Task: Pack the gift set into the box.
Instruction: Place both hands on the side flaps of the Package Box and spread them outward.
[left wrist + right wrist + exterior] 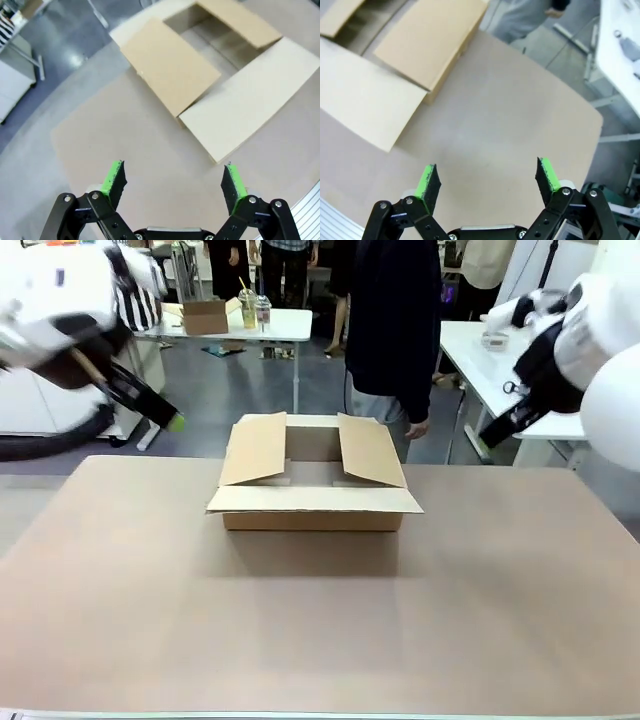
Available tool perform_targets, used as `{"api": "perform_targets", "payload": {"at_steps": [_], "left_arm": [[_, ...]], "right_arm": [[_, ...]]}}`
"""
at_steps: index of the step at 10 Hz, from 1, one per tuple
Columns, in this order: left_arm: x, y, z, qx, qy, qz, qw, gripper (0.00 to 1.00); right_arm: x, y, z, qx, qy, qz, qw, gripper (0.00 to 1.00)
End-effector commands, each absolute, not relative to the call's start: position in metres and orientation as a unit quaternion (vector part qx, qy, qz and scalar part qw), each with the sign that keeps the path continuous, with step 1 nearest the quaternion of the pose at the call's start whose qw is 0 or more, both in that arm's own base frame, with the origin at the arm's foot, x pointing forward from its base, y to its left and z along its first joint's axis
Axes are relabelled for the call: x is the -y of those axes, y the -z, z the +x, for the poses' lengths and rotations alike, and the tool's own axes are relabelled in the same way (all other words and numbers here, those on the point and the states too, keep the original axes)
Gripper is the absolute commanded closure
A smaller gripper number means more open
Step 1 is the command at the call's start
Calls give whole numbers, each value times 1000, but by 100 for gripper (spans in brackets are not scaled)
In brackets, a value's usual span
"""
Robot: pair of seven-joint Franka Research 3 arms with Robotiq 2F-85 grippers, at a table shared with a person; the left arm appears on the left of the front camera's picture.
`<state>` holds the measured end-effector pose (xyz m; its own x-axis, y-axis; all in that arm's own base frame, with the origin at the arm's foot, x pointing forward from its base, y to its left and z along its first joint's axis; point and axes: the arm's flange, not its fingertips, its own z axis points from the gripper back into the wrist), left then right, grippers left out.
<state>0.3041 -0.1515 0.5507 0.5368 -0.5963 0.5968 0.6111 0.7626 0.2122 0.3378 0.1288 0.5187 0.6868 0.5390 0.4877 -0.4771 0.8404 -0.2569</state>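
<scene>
Left gripper (173, 170) and right gripper (487, 170) hang wide open, empty. The box (313, 520) sits at twelve o'clock, with a person (392, 330) behind it. Any approach should clear its raised flaps.

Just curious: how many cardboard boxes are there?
2: the box centred on the brown table; a small box on a white table behind. More may be hidden.
</scene>
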Motion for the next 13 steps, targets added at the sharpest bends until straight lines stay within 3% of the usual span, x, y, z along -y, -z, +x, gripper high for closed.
{"api": "perform_targets", "payload": {"at_steps": [1,2,3,4,5,6,7,10,11,13], "left_arm": [[154,-538,311,318,353,7,880,0],[151,-551,304,336,344,-11,877,0],[160,-542,308,310,398,-168,847,0],[150,-543,310,291,382,-303,823,0],[132,-545,307,265,387,-422,776,0],[118,-551,302,249,390,-510,725,0],[94,-545,294,248,359,-515,738,0],[43,-526,254,278,268,-534,752,0],[20,-516,236,281,195,-511,789,0],[-32,-489,202,246,5,-438,865,0]], "right_arm": [[-123,-533,331,300,-260,-56,916,0],[-130,-518,337,246,-285,-10,926,0],[-121,-508,359,158,-227,98,956,0],[-108,-508,374,88,-162,264,947,0],[-94,-514,377,35,-94,372,923,0],[-79,-520,371,3,-63,426,902,0],[-58,-527,355,10,-36,482,875,0],[14,-536,296,140,71,598,786,0],[48,-526,289,184,145,624,745,0],[82,-499,293,196,202,639,716,0]]}}
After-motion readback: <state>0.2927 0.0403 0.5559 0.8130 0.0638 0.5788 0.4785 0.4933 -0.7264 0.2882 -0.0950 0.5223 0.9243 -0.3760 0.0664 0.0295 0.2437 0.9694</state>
